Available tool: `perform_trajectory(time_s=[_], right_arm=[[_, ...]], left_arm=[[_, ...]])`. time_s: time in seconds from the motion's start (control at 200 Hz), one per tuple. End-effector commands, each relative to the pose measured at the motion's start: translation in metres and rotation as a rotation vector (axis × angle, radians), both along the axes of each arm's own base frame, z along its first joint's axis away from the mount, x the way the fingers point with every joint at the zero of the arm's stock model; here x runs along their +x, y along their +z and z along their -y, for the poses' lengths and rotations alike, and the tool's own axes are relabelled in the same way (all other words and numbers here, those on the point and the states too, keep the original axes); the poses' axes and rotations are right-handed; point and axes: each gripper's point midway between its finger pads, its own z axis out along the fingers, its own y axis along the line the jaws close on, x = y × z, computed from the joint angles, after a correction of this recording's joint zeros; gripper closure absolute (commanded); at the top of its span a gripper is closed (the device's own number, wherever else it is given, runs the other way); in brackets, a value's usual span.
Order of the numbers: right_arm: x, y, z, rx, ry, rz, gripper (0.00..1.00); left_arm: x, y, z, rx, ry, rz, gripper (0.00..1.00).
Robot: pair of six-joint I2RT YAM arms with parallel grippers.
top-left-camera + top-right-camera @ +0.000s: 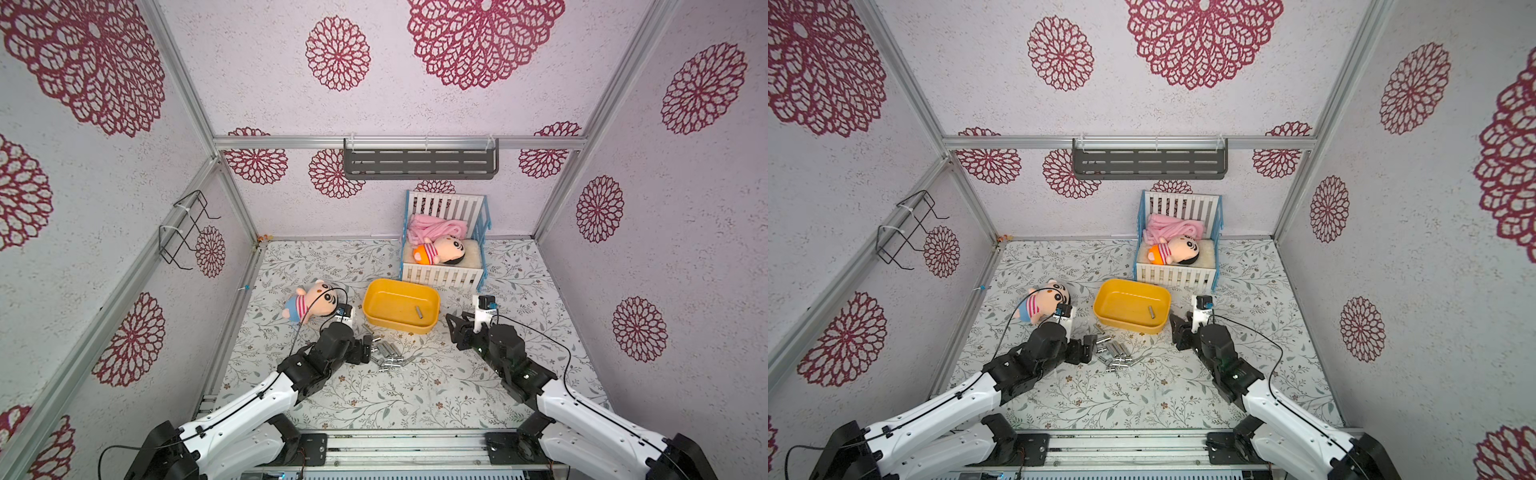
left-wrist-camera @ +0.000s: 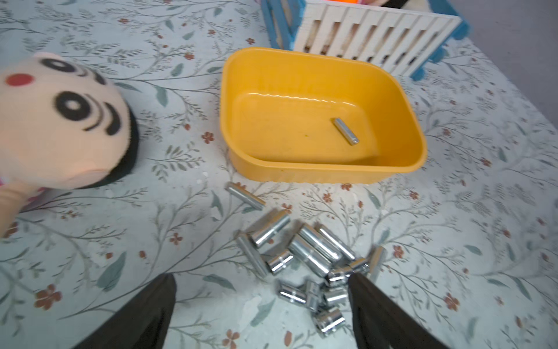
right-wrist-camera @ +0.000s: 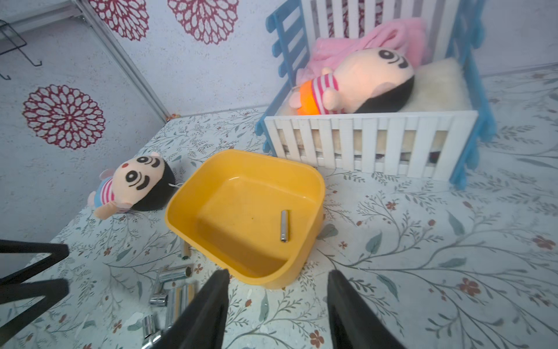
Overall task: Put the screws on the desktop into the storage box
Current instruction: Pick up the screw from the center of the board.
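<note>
Several shiny silver screws (image 1: 386,354) (image 1: 1115,354) lie heaped on the leafy desktop (image 1: 415,395), just in front of the yellow storage box (image 1: 395,327) (image 1: 1128,326). One screw (image 1: 419,312) (image 3: 284,226) lies inside the box. My left gripper (image 1: 369,347) (image 2: 261,277) hangs open at the left edge of the heap, and its one finger is above the nearest screws (image 2: 329,296). My right gripper (image 1: 456,332) (image 3: 278,272) stands open and empty at the box's near right corner (image 3: 271,279).
A plush doll (image 1: 311,303) lies left of the box, close to the left wrist. A white-and-blue crib (image 1: 442,276) holding another doll stands right behind the box. A grey shelf (image 1: 419,164) and a wire rack (image 1: 187,228) hang on the walls.
</note>
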Motion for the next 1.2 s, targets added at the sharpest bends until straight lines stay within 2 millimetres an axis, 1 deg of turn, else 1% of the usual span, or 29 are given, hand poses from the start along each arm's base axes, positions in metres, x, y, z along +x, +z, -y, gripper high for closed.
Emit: perform_trajectory(time_s=[0.0, 0.115, 0.175, 0.245, 0.31, 0.35, 0.425, 0.49, 0.55, 0.625, 0.7, 0.765, 0.871, 1.046, 1.161, 1.196], right_arm=[[0.008, 0.021, 0.011, 0.070, -0.076, 0.111, 0.44], [0.012, 0.015, 0.006, 0.083, -0.070, 0.091, 0.44], [0.014, 0.017, 0.004, 0.078, -0.064, 0.096, 0.44], [0.015, 0.014, 0.009, 0.075, -0.092, 0.100, 0.46], [0.014, 0.015, 0.015, 0.079, -0.118, 0.110, 0.47], [0.013, 0.017, 0.018, 0.082, -0.130, 0.118, 0.47], [0.011, 0.023, 0.025, 0.093, -0.158, 0.139, 0.48], [0.008, 0.026, 0.032, 0.101, -0.186, 0.155, 0.48], [0.007, 0.028, 0.038, 0.109, -0.206, 0.168, 0.48], [0.005, 0.030, 0.040, 0.114, -0.211, 0.176, 0.49], [0.005, 0.031, 0.039, 0.118, -0.207, 0.176, 0.50], [0.005, 0.031, 0.038, 0.120, -0.204, 0.175, 0.50], [0.005, 0.031, 0.039, 0.122, -0.209, 0.174, 0.50], [0.005, 0.031, 0.036, 0.127, -0.196, 0.169, 0.51], [0.005, 0.031, 0.034, 0.128, -0.185, 0.165, 0.51], [0.006, 0.031, 0.034, 0.129, -0.185, 0.166, 0.51]], left_arm=[[-0.016, 0.011, 0.050, -0.063, -0.222, -0.008, 0.15], [-0.030, -0.003, 0.078, 0.032, -0.328, -0.024, 0.22], [-0.039, -0.011, 0.092, 0.101, -0.380, -0.027, 0.23], [-0.049, -0.023, 0.109, 0.176, -0.442, -0.038, 0.24], [-0.057, -0.034, 0.119, 0.246, -0.479, -0.063, 0.28], [-0.058, -0.036, 0.125, 0.268, -0.488, -0.066, 0.29], [-0.059, -0.045, 0.130, 0.296, -0.501, -0.078, 0.32], [-0.058, -0.053, 0.131, 0.331, -0.498, -0.092, 0.34], [-0.054, -0.060, 0.129, 0.372, -0.484, -0.100, 0.39], [-0.050, -0.068, 0.127, 0.421, -0.481, -0.100, 0.41], [-0.047, -0.075, 0.130, 0.446, -0.484, -0.111, 0.43], [-0.044, -0.081, 0.132, 0.475, -0.478, -0.124, 0.47], [-0.040, -0.086, 0.135, 0.500, -0.474, -0.128, 0.48], [-0.030, -0.086, 0.143, 0.506, -0.469, -0.119, 0.51], [-0.027, -0.089, 0.148, 0.496, -0.476, -0.135, 0.55], [-0.026, -0.092, 0.149, 0.498, -0.481, -0.145, 0.59]])
